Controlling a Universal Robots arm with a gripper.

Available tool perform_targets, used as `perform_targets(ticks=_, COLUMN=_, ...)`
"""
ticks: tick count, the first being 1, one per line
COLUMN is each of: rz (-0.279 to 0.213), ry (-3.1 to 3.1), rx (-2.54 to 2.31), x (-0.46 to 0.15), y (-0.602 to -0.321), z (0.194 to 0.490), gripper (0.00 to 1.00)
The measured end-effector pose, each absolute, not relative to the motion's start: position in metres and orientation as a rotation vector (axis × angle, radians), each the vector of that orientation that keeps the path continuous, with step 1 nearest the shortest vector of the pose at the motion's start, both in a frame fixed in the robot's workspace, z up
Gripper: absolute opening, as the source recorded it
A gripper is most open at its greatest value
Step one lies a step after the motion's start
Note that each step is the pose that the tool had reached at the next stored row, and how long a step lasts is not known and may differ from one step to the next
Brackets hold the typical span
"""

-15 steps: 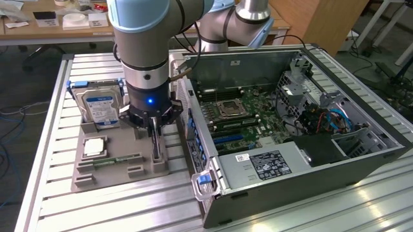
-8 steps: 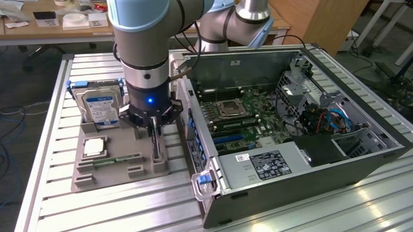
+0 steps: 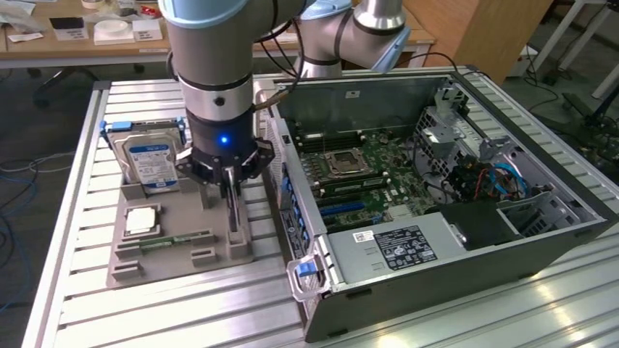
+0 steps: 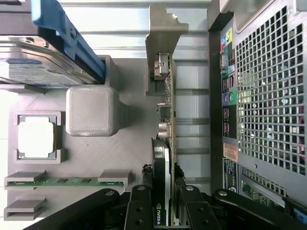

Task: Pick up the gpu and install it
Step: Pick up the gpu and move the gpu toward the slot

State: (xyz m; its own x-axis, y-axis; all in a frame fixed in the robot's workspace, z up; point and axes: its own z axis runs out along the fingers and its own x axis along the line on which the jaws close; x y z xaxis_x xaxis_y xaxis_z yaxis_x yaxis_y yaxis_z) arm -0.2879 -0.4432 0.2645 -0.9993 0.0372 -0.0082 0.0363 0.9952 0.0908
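Fingers (image 4: 140, 207) look clamped on the gpu (image 4: 165, 115), which stands on edge in the grey holder (image 3: 174, 257) beside the open case (image 3: 503, 268); I judge this the pick-up step, calling for a straight, square lift

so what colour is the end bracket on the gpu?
Pale silver-grey metal, unpainted. The bracket shows best in the wrist view.

My arm (image 3: 208, 51) is smooth silver-grey tube, with pale blue caps (image 3: 329, 9) at the joints. My wrist (image 3: 220, 119) is a black cylinder with a small blue light (image 3: 225, 139) glowing on it. Black cables (image 3: 275, 36) run alongside. My fingers (image 4: 139, 211) are matte black and blocky, with round pivot pins.
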Motion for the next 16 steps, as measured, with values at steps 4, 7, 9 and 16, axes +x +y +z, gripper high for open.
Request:
perform_targets(ticks=4, rz=0.143, ry=3.128, rx=0.052, x=-0.288, y=-0.443, z=0.278, gripper=0.27)
perform_targets(ticks=7, rz=0.144, ry=3.128, rx=0.051, x=-0.288, y=-0.443, z=0.290, gripper=0.27)
perform_targets(ticks=9, rz=0.144, ry=3.128, rx=0.050, x=-0.288, y=-0.443, z=0.300, gripper=0.27)
perform_targets(ticks=16, rz=0.144, ry=3.128, rx=0.049, x=-0.288, y=-0.443, z=0.332, gripper=0.27)
